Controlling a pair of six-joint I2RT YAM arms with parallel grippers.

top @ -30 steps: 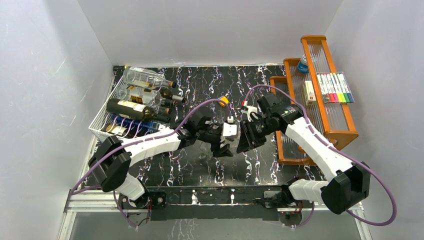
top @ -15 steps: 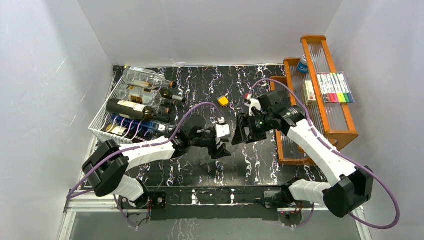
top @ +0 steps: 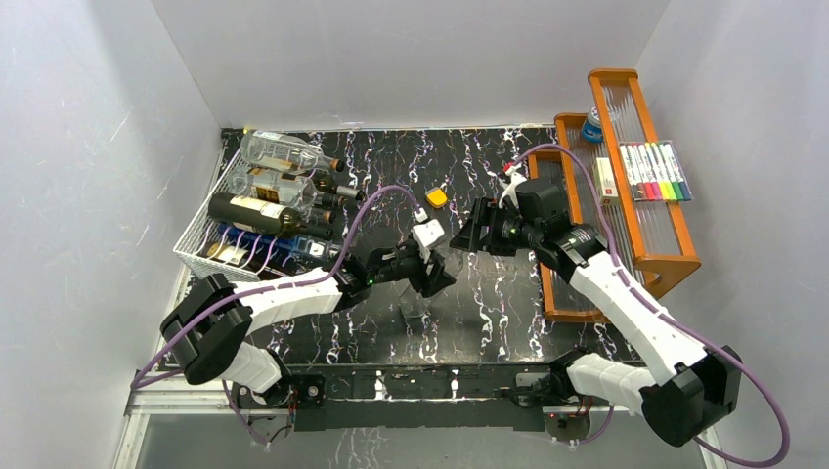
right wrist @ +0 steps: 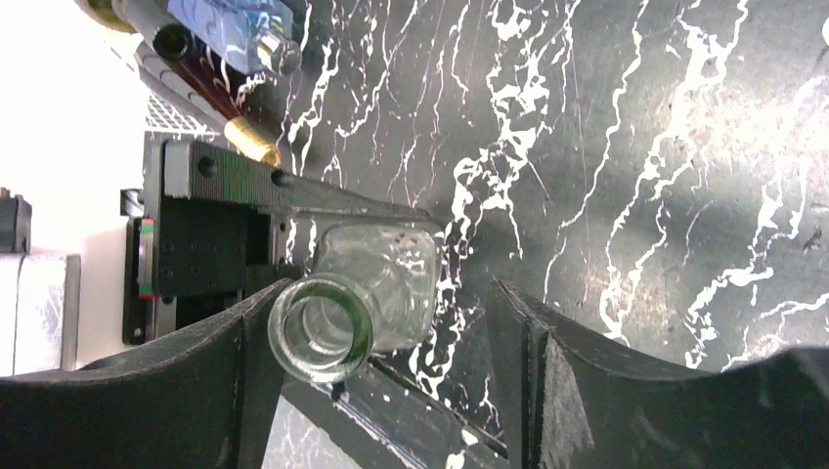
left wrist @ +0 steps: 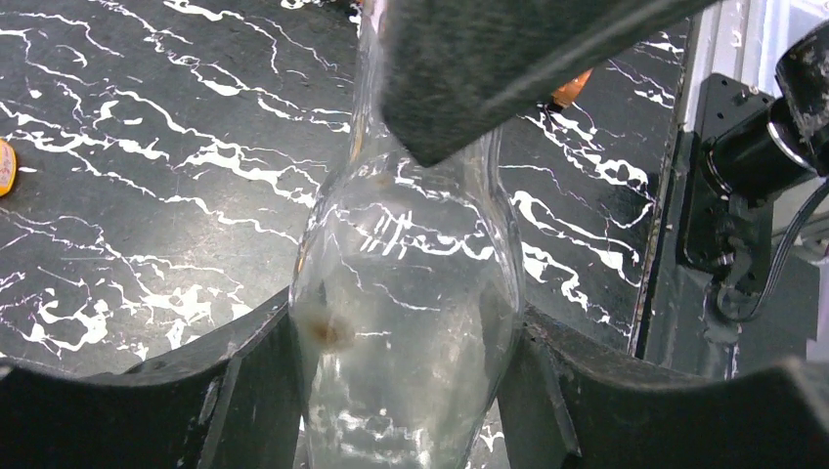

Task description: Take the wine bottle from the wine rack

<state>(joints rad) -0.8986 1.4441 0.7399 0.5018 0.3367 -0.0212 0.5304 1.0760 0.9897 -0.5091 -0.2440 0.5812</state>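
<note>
1. From overhead, the clear bottle [left wrist: 401,254] almost vanishes against the black marbled tabletop [top: 508,313]. I can't tell whether its base rests there.
2. In my left wrist view, a blurred dark shape cuts off the neck.
3. My left claw [left wrist: 406,337] grips the bottle's smooth, rounded glass body, well apart from the white wire-grid wine rack [top: 196,249].
4. My right claw [right wrist: 381,313] stands open, with the bottle's round mouth between its fingers, close to one.

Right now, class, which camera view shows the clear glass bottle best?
The left wrist view: the clear bottle fills the frame, shoulder and body plain, gripped by the left gripper. The right wrist view shows mostly its open mouth from above. In the top view the glass is barely visible against the marbled table.
</note>
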